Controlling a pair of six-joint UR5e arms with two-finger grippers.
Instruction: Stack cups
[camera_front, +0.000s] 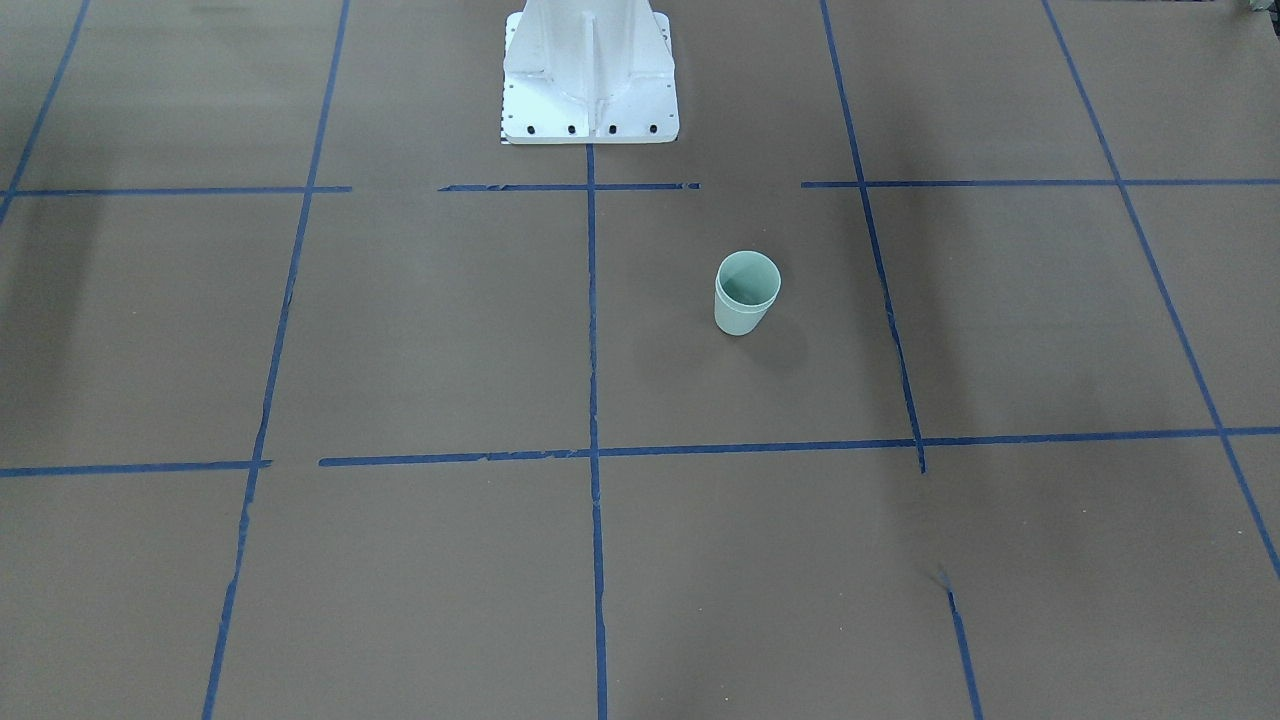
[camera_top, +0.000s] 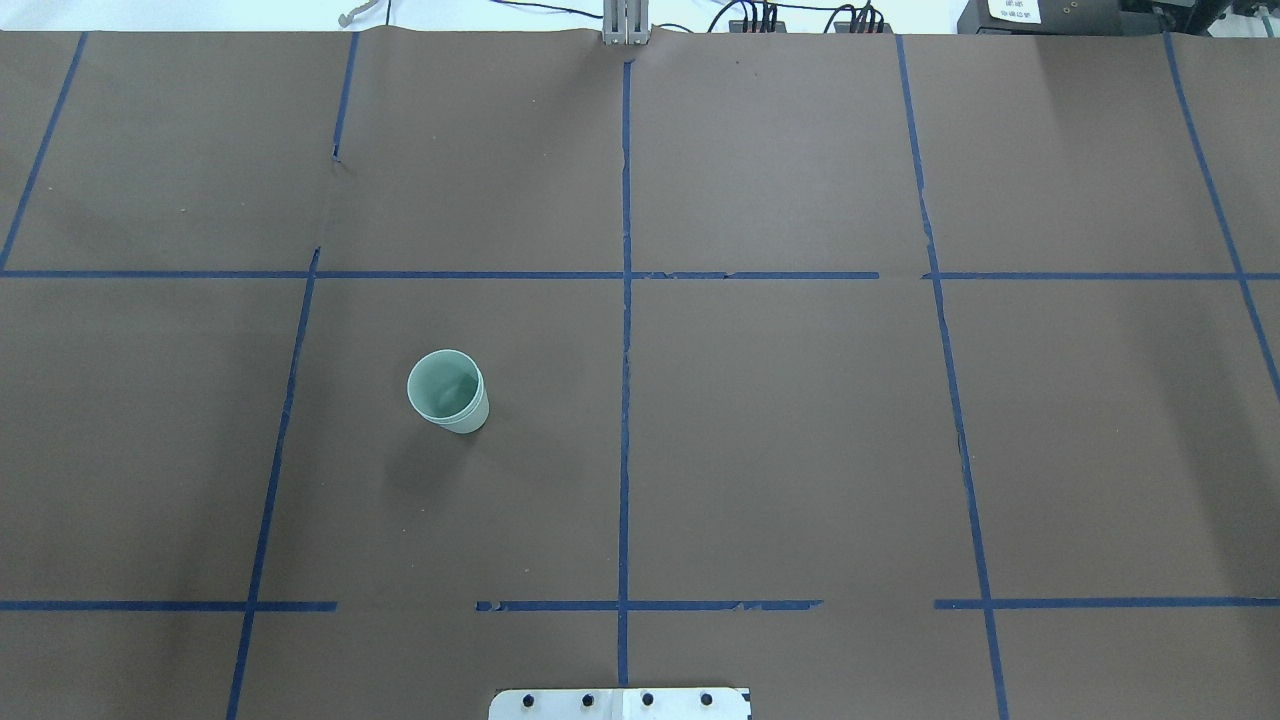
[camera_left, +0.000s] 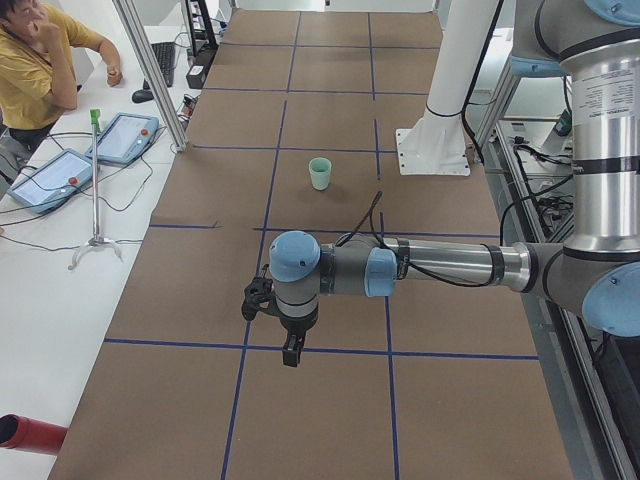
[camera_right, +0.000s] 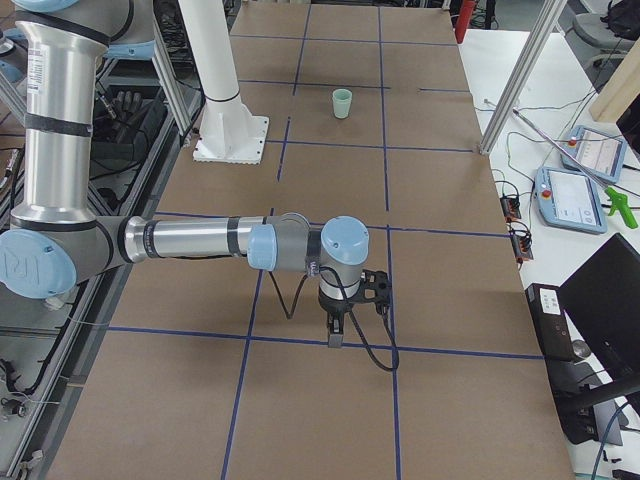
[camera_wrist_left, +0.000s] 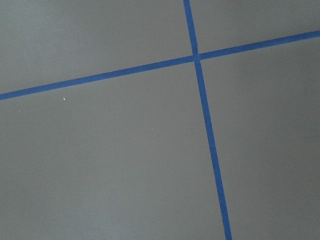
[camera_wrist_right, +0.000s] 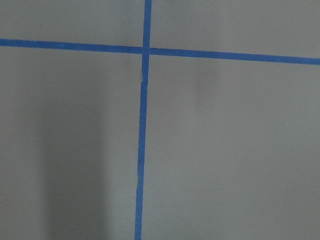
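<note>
Since two rims seem to show one inside the other, the cups (camera_front: 747, 292) look nested already, standing upright on the brown table (camera_front: 400, 350) on the robot's left half, near its base (camera_front: 590, 80). Both arms hang well apart from them, I judge to keep clear. The left gripper (camera_left: 291, 350) and right gripper (camera_right: 335, 335) point down over blue tape (camera_wrist_left: 207, 125); open or closed, I cannot tell.
</note>
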